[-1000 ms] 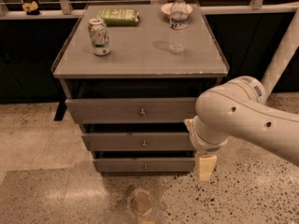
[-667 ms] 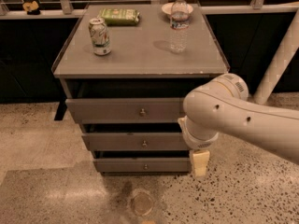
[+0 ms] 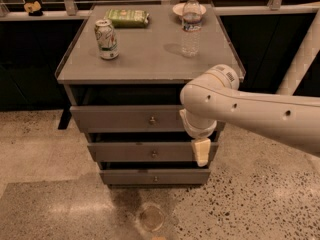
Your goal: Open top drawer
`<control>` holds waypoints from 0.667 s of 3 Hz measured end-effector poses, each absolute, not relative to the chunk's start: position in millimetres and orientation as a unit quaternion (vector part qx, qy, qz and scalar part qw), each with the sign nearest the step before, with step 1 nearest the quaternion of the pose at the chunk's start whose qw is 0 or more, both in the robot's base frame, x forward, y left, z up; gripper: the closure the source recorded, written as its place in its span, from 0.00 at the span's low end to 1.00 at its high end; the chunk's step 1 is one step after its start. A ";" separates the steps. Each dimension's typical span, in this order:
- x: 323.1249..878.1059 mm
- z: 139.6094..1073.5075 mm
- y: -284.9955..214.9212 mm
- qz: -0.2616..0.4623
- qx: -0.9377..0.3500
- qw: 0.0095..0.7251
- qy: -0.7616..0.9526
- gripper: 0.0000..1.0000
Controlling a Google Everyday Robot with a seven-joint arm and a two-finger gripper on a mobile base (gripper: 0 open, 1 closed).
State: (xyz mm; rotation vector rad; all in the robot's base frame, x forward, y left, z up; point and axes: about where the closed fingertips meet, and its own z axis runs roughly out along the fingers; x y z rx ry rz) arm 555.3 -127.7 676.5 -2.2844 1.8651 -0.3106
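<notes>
The arm has swung left since a second ago, and the gripper [image 3: 201,152] now hangs in front of the cabinet's right side, down at the level of the middle drawer [image 3: 130,151]. Whether it is open or closed, I cannot tell. The top drawer [image 3: 115,119] sits right under the tabletop [image 3: 150,64], its knob [image 3: 152,119] untouched, left of the gripper. By my read nothing is opened yet: reaching the knob, grasping and pulling all remain.

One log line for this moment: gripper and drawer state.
gripper: in front of middle drawer, right of centre | top drawer: knob not grasped
</notes>
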 end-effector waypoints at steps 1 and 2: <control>597.3 685.7 -126.7 -0.116 -0.730 0.145 0.657 0.00; 597.3 685.7 -126.7 -0.116 -0.730 0.145 0.657 0.00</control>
